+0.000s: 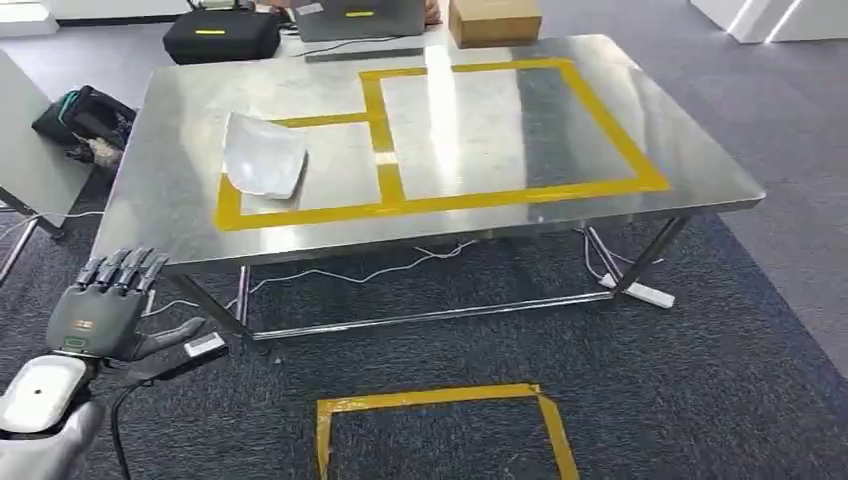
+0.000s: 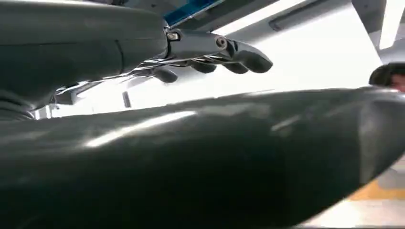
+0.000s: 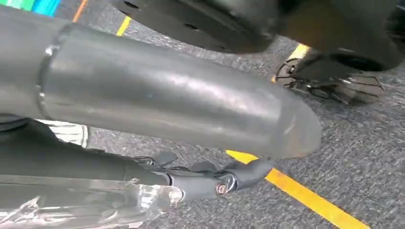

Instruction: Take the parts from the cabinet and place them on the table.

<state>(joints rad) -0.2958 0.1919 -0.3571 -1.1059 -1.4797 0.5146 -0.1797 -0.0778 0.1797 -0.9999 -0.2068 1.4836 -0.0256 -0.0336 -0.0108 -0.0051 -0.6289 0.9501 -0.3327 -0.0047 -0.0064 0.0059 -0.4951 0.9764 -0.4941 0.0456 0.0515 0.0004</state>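
Observation:
A crinkled clear plastic bag with a part (image 1: 262,157) lies on the steel table (image 1: 680,150), inside the left yellow-taped box. My left hand (image 1: 108,300) hangs below the table's near left corner with its fingers (image 2: 217,50) spread and nothing in it. The right wrist view looks down at the carpet, where my right hand (image 3: 205,179) is open and empty, with clear plastic film stuck to it. That film is partly cut off by the picture's edge.
A larger yellow-taped box (image 1: 520,120) marks the table's middle. A black case (image 1: 220,35), a laptop (image 1: 360,18) and a cardboard box (image 1: 495,20) stand at its far edge. On the carpet are a taped square (image 1: 440,420), a power strip (image 1: 645,293) and cables.

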